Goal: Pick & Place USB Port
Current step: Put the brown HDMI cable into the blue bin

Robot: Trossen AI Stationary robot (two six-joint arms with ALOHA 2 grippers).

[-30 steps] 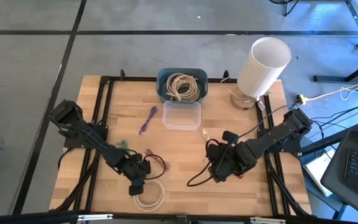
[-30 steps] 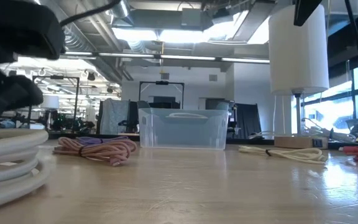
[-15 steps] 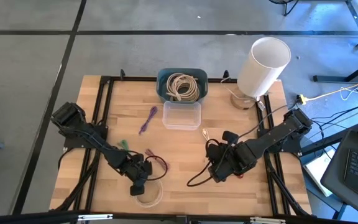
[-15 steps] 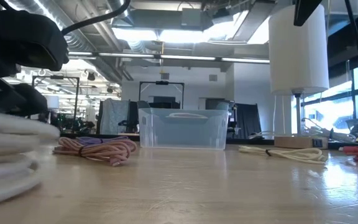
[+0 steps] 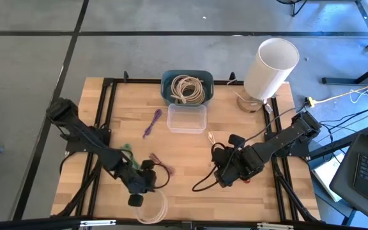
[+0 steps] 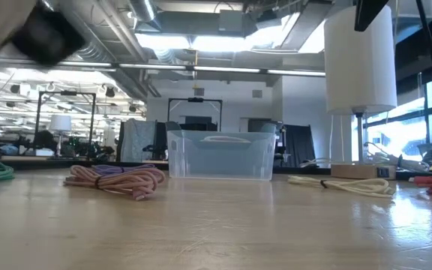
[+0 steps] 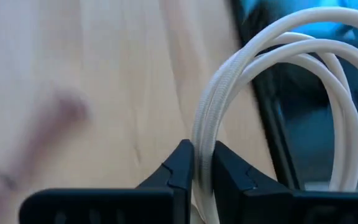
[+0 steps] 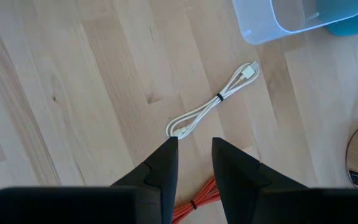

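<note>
Item: white coiled cable [image 7: 229,118], the piece we take to be the task's USB lead, sitting at the lower centre of the high view near the tabletop's [image 5: 190,153] front edge. Holder: our left pincer [image 7: 202,163], its fingers closed on several strands of the coil, the other loops hanging free beside it. Risk one: with several strands pinched, the coil may unwind or slide out as it is carried, we judge, since nothing visible binds the loops. Risk two: dangling loops could catch the red cable [image 5: 161,167] lying just beside the left pincer, or the green cable [image 5: 127,149] a little farther up, dragging them along. Risk three: the likely destination, the blue bin at upper centre already holding a beige cable coil, sits touching the clear plastic bin; a loose release could drape the lead over the rim. Right pincer [image 8: 194,155]: fingers spread a little, holding nothing, waiting at centre right above a small white cable [image 8: 215,102].
</note>
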